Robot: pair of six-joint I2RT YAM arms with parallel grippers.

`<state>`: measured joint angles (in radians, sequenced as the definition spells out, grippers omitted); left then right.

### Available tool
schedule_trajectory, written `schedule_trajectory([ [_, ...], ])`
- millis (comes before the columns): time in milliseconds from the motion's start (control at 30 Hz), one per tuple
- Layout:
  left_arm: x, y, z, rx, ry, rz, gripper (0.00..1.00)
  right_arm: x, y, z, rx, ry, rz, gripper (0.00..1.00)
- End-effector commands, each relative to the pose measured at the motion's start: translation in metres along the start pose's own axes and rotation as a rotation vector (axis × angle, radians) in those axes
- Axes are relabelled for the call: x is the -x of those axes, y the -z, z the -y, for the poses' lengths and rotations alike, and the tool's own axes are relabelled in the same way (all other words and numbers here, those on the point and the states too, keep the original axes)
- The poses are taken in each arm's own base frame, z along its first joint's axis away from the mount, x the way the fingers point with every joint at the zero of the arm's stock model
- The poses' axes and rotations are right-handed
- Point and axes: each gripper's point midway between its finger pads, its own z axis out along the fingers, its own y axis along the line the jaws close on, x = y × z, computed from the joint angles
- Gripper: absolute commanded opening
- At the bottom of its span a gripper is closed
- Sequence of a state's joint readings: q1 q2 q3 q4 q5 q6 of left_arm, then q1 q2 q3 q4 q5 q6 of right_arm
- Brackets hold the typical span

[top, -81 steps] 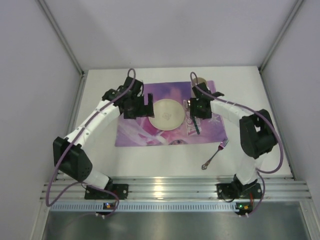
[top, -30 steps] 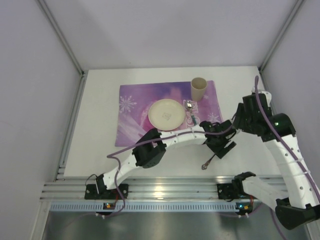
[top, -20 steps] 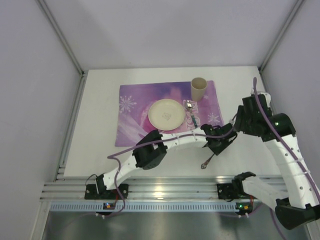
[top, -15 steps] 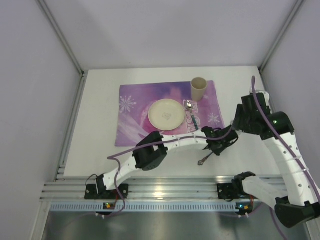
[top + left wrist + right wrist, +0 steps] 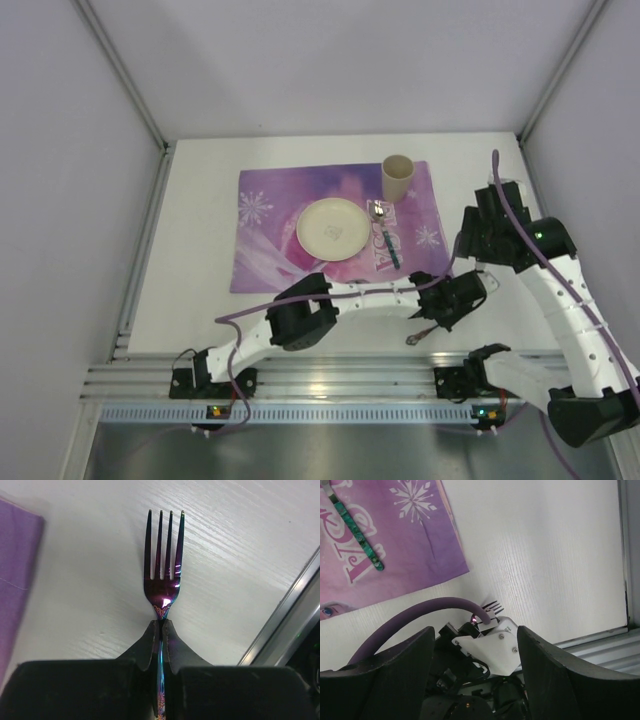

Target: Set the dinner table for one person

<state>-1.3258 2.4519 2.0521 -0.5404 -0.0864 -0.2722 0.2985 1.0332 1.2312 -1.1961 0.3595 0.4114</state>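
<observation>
An iridescent purple fork [image 5: 164, 565] lies on the white dinner table [image 5: 200, 230], tines pointing away from my left gripper [image 5: 163, 626]. That gripper is shut on the fork's handle. From above, the left arm reaches across to the right front, with the left gripper [image 5: 435, 315] just off the placemat's corner and the fork [image 5: 418, 333] poking out near the rail. My right gripper [image 5: 475, 630] hangs open above the left wrist, holding nothing; from above the right gripper [image 5: 472, 248] sits at the right.
A purple placemat [image 5: 270, 215] holds a cream plate [image 5: 333, 228], a beige cup [image 5: 398, 177] and a teal-handled utensil [image 5: 387, 240]. The aluminium rail [image 5: 285, 625] runs close beside the fork. The left arm's purple cable [image 5: 420, 612] crosses under the right gripper.
My left gripper has closed on the fork's handle and moved a long way across toward the right front. The right arm has moved up and to the right, its gripper still open.
</observation>
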Motion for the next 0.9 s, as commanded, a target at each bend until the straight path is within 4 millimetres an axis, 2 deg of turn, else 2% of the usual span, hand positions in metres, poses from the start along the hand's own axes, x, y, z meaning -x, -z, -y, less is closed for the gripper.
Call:
schedule_trajectory([
  [0, -0.141, -0.006, 0.005, -0.022, -0.077, -0.445, 0.0, 0.015, 0.0, -0.008, 0.038, -0.019, 0.056, 0.68],
  [67, -0.114, 0.012, 0.004, -0.048, -0.025, -0.409, 0.0, 0.027, 0.006, -0.004, 0.026, -0.038, 0.092, 0.68],
  [100, -0.092, 0.035, 0.001, -0.056, 0.033, -0.384, 0.0, 0.032, 0.009, -0.001, 0.02, -0.059, 0.107, 0.68],
  [167, -0.059, 0.058, -0.025, -0.052, 0.128, -0.319, 0.0, 0.048, 0.021, -0.001, 0.042, -0.127, 0.156, 0.68],
  [200, -0.031, 0.083, -0.045, -0.044, 0.203, -0.252, 0.0, 0.054, 0.024, 0.001, 0.05, -0.157, 0.175, 0.68],
  [267, -0.01, 0.107, -0.067, -0.027, 0.269, -0.202, 0.0, 0.07, 0.036, -0.002, 0.078, -0.218, 0.225, 0.68],
  [300, 0.005, 0.13, -0.09, -0.002, 0.311, -0.158, 0.0, 0.076, 0.039, -0.003, 0.083, -0.236, 0.24, 0.68],
  [333, 0.01, 0.141, -0.104, 0.027, 0.328, -0.142, 0.0, 0.085, 0.047, -0.004, 0.096, -0.265, 0.272, 0.68],
  [367, 0.013, 0.15, -0.119, 0.062, 0.343, -0.127, 0.0, 0.091, 0.049, -0.002, 0.091, -0.283, 0.286, 0.68],
  [400, 0.015, 0.169, -0.141, 0.089, 0.38, -0.115, 0.0, 0.1, 0.057, -0.001, 0.096, -0.305, 0.318, 0.68],
  [467, 0.019, 0.193, -0.166, 0.13, 0.406, -0.086, 0.0, 0.114, 0.063, 0.0, 0.098, -0.337, 0.356, 0.69],
  [500, 0.017, 0.204, -0.19, 0.166, 0.441, -0.081, 0.0, 0.124, 0.073, 0.0, 0.111, -0.356, 0.389, 0.7],
  [567, 0.012, 0.224, -0.22, 0.237, 0.481, -0.073, 0.0, 0.138, 0.076, -0.003, 0.127, -0.369, 0.417, 0.71],
  [600, 0.006, 0.239, -0.251, 0.292, 0.533, -0.054, 0.0, 0.146, 0.083, -0.003, 0.137, -0.378, 0.439, 0.71],
  [667, -0.001, 0.258, -0.282, 0.35, 0.588, -0.028, 0.0, 0.154, 0.079, -0.009, 0.144, -0.373, 0.436, 0.71],
  [700, -0.014, 0.269, -0.312, 0.39, 0.658, -0.027, 0.0, 0.156, 0.08, -0.01, 0.149, -0.375, 0.438, 0.71],
  [767, -0.025, 0.285, -0.339, 0.439, 0.714, -0.003, 0.0, 0.158, 0.075, -0.014, 0.156, -0.372, 0.427, 0.71],
  [800, -0.042, 0.293, -0.363, 0.491, 0.759, -0.009, 0.0, 0.158, 0.074, -0.016, 0.161, -0.37, 0.425, 0.71],
  [833, -0.047, 0.298, -0.375, 0.514, 0.776, 0.001, 0.0, 0.157, 0.072, -0.017, 0.161, -0.368, 0.417, 0.71],
  [867, -0.055, 0.308, -0.394, 0.547, 0.807, 0.024, 0.0, 0.157, 0.071, -0.016, 0.161, -0.368, 0.416, 0.72],
])
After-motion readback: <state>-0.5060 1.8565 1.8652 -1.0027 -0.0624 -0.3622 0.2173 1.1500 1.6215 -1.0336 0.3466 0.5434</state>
